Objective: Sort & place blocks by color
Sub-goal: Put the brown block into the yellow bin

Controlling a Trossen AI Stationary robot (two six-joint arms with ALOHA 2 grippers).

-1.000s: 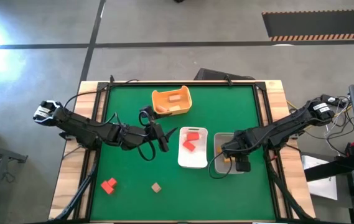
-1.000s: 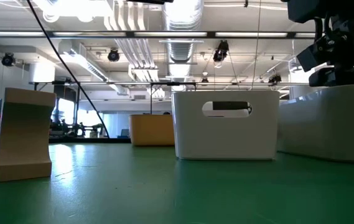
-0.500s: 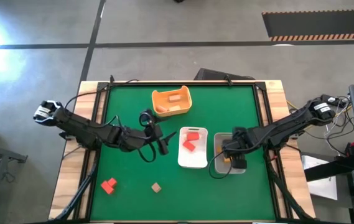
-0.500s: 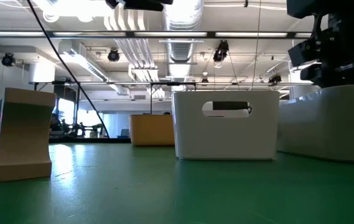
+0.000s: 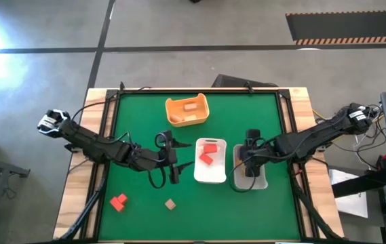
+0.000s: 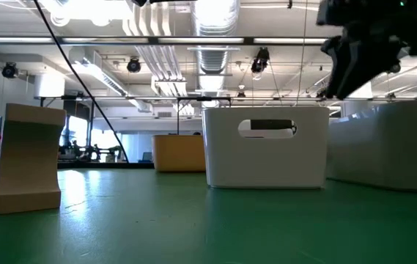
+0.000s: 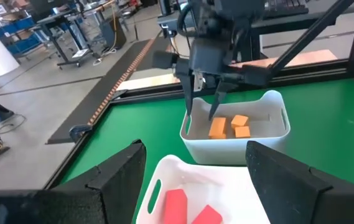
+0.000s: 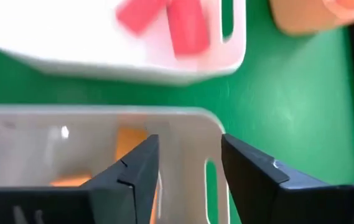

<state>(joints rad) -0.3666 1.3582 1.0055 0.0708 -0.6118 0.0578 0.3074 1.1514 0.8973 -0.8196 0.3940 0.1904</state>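
Fingers of your right gripper [image 5: 249,137] stand partly apart and empty, hanging over the far end of the clear tray [image 5: 263,181]; the left wrist view shows them pointing down just above the orange blocks [image 7: 229,125] lying in that tray. Your left gripper [image 5: 173,167] waits with its fingers spread wide, grasping nothing, just beside the white tray [image 5: 209,177] and aimed at it.

Your worktop [image 5: 138,115] is green felt in a pale wood frame, on a grey concrete floor [image 5: 179,27] crossed by dark tape lines. From the low view you see a workshop behind: white ducts, ceiling lamps, benches.

Two red blocks [image 5: 208,154] sit in the white tray, touching, the farther bar lying across the tray, the nearer one tilted. Tan blocks lie in the orange tub [image 5: 186,120] at the far side. On the bare felt near you, two red blocks sit touching near the left corner, and a small tan cube [image 5: 170,204] lies well apart to their right, turned slightly askew.
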